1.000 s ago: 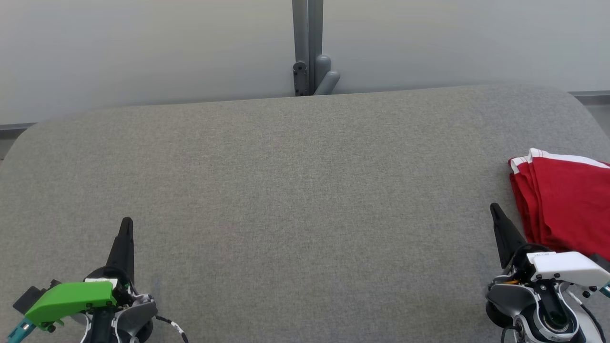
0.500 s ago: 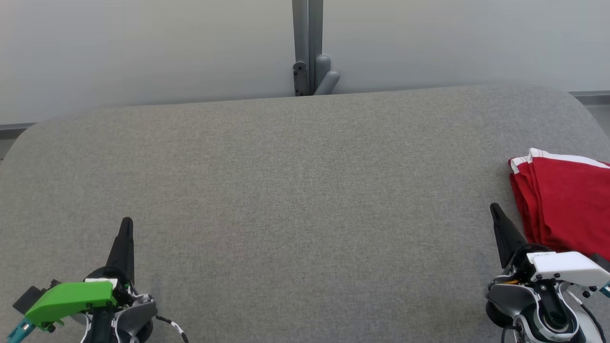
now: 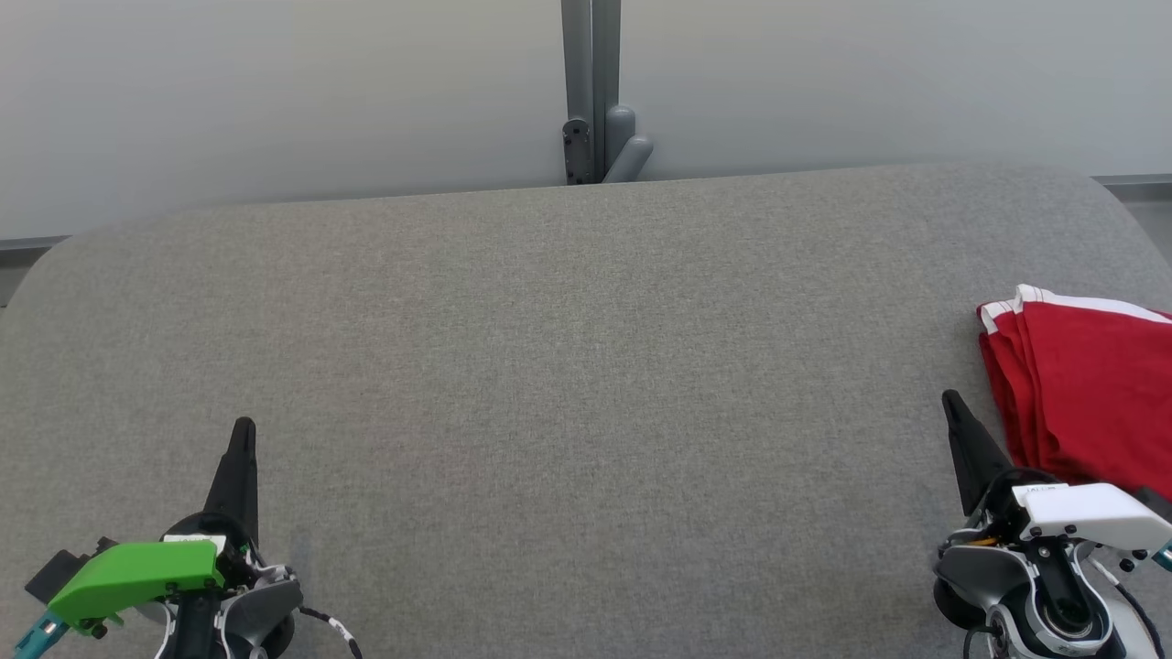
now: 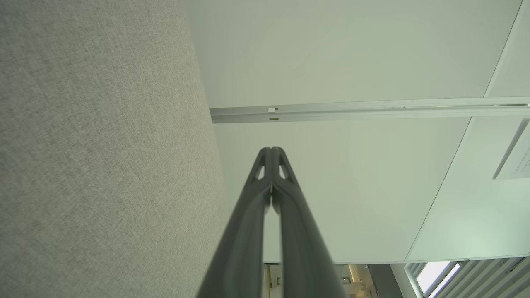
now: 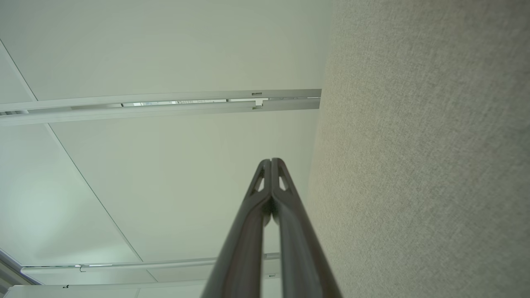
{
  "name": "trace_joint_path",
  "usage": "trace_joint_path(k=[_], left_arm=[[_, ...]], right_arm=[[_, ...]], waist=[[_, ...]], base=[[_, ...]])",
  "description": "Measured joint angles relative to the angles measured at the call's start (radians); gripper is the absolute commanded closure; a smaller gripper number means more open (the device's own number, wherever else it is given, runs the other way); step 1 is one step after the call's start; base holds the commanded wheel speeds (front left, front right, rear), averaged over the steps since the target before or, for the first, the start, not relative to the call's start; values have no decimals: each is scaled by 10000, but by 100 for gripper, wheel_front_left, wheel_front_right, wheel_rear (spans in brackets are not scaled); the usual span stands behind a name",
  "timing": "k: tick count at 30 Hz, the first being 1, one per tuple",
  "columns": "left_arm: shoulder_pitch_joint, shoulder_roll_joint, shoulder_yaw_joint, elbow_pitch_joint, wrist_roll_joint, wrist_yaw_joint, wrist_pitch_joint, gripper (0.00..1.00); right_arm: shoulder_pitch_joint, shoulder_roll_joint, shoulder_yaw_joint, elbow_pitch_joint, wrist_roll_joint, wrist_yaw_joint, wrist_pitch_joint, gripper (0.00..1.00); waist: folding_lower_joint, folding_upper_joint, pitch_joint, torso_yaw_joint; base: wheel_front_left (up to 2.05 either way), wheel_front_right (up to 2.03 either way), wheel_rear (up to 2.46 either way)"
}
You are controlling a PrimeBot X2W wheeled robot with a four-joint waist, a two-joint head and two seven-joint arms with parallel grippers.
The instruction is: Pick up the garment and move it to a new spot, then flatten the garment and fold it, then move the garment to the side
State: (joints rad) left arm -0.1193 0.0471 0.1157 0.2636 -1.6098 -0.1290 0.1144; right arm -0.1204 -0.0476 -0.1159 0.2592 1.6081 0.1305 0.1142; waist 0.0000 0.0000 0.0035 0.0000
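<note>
left hand (image 3: 244, 428) pinched empty | right hand (image 3: 949, 400) likewise | grey fabric table (image 3: 586, 366) | red garment (image 3: 1090, 403) right edge | pale wall (image 3: 275, 91)

A grey fabric-covered table (image 3: 568, 366) spreads across the head view, its far corners rounded at 11 and 1 o'clock and its woven cover lying smooth and flat. Directly on it lies a red garment (image 3: 1090, 394) with white trim, folded into stacked layers, at about 3 o'clock near the table's right edge. Its layered fold edges face 9 o'clock, and its right part is cut off by the picture's border.
</note>
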Motion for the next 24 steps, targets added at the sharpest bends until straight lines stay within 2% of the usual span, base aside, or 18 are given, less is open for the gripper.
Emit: trace_joint_path(k=[24], left_arm=[[0, 0, 0, 0, 0, 0, 0, 100]], right_arm=[[0, 0, 0, 0, 0, 0, 0, 100]], waist=[[0, 0, 0, 0]], base=[[0, 0, 0]])
